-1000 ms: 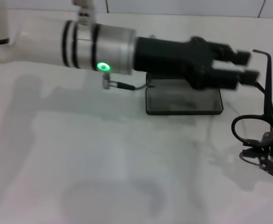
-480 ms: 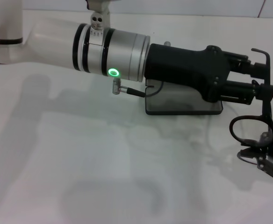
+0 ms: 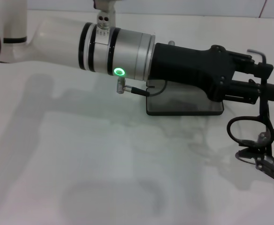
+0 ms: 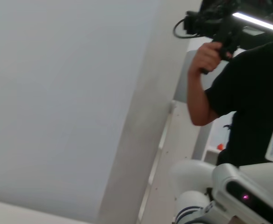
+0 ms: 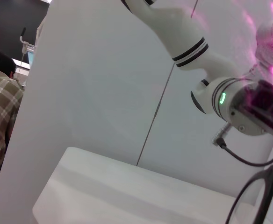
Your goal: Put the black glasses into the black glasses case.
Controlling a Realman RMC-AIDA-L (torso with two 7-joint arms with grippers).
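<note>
The black glasses [image 3: 242, 130] hang upright in the air at the far right of the head view, one temple arm pointing up. My right gripper [image 3: 264, 160] is shut on their frame from below, at the picture's right edge. My left arm stretches across the table. Its left gripper [image 3: 267, 80] is open, with the fingertips on either side of the raised temple arm; I cannot tell whether they touch it. The black glasses case [image 3: 184, 106] lies open on the table under the left gripper, grey lining up. A glasses rim [image 5: 251, 198] also shows in the right wrist view.
The white table [image 3: 104, 159] extends to the left of and in front of the case. A cable and plug [image 3: 127, 89] hang from the left wrist near the case. The left wrist view shows a wall and a person [image 4: 248, 93] with a camera.
My left arm has moved to the right, bringing its fingertips up to the glasses' raised temple arm. The glasses have shifted slightly left in the right gripper.
</note>
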